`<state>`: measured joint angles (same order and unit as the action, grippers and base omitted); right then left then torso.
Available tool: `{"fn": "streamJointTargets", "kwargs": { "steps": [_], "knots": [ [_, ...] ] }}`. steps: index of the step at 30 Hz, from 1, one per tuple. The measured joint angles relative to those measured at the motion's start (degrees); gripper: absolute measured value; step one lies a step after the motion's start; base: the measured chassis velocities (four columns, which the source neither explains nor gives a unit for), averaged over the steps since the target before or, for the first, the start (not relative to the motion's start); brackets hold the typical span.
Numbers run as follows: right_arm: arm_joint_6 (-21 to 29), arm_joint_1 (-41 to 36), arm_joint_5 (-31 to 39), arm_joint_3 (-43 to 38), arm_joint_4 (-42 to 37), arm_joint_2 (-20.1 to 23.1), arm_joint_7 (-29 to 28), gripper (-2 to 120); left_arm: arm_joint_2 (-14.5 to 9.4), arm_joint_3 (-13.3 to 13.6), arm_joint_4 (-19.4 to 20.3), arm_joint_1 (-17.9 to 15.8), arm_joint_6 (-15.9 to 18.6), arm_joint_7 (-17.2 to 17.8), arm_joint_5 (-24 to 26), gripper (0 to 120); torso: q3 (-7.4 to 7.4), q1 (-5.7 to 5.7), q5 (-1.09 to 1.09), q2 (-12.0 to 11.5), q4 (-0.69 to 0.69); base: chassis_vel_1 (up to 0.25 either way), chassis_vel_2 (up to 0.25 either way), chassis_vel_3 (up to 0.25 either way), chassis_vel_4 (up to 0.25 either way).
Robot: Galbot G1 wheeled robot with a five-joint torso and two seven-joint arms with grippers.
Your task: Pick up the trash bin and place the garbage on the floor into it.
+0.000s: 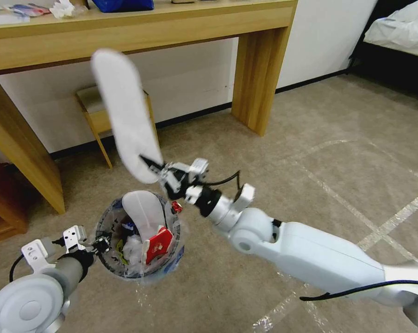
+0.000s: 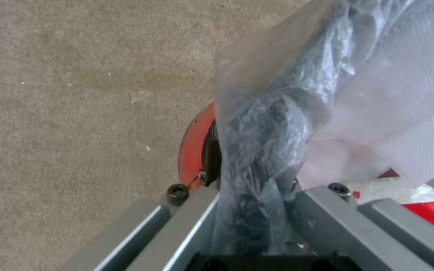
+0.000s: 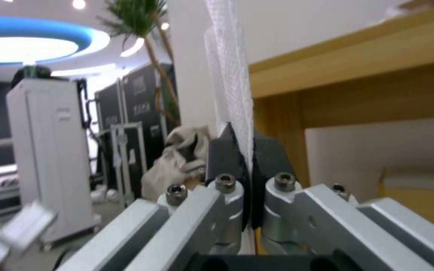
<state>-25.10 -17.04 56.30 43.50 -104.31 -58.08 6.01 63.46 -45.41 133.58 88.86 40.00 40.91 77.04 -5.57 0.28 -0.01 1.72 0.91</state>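
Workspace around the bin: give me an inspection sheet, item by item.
Surface: beige carpet floor with worn tape lines.
Job's things: trash bin holds one white insole, a red wrapper and scraps; second insole held upright above it.
Clutter: nothing seen on the carpet nearby.
Grippers: left gripper shut on the bin's rim and liner; right gripper shut on the insole's end.
Cables: black cable along the right arm.
Surroundings: wooden table, small stool, bed at far right.

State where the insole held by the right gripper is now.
In the head view the insole sticks up from the right gripper, left of centre, just above the trash bin and in front of the wooden desk.
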Motion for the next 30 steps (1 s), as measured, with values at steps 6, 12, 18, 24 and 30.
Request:
{"fn": "streamJointTargets", "kwargs": {
  "steps": [6,12,18,24,30],
  "knots": [
    [-0.4,0.2,-1.4,3.9,2.1,-1.3,0.1,0,-0.2,0.0,0.1,-0.4,0.0,0.0,0.2,0,0.0,0.0,0.0,0.0,0.0,0.0,0.0,0.0,0.0],
    [-0.9,-2.2,-3.5,6.0,5.0,-2.1,0.0,0,0.3,0.3,0.3,-0.7,0.0,0.0,0.2,0,0.0,0.0,0.01,0.0,0.0,0.0,0.0,0.0,0.0],
    [-1.7,-4.8,-5.2,6.8,8.3,-3.3,0.3,0,0.9,0.7,0.9,-0.8,0.0,0.1,0.0,0,0.0,0.0,0.0,0.0,0.0,0.0,0.0,0.0,0.0],
    [-2.2,-6.5,-6.3,7.4,10.7,-4.9,0.5,0,1.0,0.8,1.3,-0.9,0.0,0.2,0.0,0,0.0,0.0,0.01,0.0,0.0,0.0,0.0,0.0,0.0],
    [-2.9,-7.9,-7.2,7.7,13.2,-6.4,1.1,0,1.1,0.6,1.4,-0.8,0.0,0.3,-0.1,0,0.0,0.0,0.0,0.0,0.01,0.0,0.0,0.0,0.0]
  ]
}}
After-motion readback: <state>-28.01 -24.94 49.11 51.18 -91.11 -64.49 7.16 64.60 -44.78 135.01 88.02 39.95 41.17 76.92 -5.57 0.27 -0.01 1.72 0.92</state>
